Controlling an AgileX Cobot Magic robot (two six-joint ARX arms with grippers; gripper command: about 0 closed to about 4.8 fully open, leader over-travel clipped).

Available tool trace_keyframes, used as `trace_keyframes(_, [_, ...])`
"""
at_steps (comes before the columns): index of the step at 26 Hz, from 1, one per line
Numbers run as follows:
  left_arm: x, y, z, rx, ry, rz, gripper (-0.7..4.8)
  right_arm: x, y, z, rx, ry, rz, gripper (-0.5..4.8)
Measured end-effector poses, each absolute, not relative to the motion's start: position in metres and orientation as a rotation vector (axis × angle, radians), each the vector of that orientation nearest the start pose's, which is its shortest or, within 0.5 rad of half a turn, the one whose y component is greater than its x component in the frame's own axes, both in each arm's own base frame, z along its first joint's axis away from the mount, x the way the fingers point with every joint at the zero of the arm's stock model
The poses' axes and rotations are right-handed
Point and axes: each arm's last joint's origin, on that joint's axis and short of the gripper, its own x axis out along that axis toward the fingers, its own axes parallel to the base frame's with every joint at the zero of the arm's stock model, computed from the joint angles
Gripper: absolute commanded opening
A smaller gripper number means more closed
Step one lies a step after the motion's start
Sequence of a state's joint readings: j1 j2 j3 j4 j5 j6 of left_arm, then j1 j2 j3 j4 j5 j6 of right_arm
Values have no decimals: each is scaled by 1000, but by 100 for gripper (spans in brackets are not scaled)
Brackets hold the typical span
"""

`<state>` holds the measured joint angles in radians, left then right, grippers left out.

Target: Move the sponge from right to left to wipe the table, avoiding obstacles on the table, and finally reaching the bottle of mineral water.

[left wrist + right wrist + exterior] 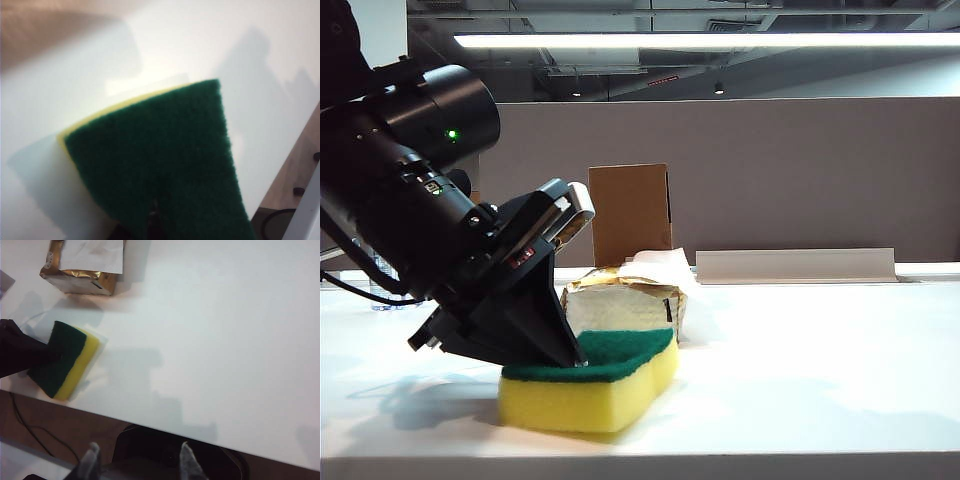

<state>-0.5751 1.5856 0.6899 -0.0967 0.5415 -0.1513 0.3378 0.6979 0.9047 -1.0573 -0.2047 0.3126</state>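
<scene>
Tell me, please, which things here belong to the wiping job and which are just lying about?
Job:
- sponge, pinched by the shut left gripper
- table
- tissue pack and cardboard box, obstacles behind the sponge

Lying about:
- grey ledge at the back
- right gripper, off the table's edge, holding nothing

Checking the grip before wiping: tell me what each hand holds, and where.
Left hand grips the sponge at its green top end. Right hand hangs open off the table, holding nothing.

I can read no text, label, brand or number anywhere I look. The small red markings on my left arm's black wrist housing (523,256) are too blurred to decipher.
</scene>
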Motion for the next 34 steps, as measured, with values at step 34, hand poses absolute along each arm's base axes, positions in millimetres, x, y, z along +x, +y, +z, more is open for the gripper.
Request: trace_keyframes(34, [229, -8, 156, -114, 1203, -513, -6, 99, 42, 309, 237, 950, 388, 207])
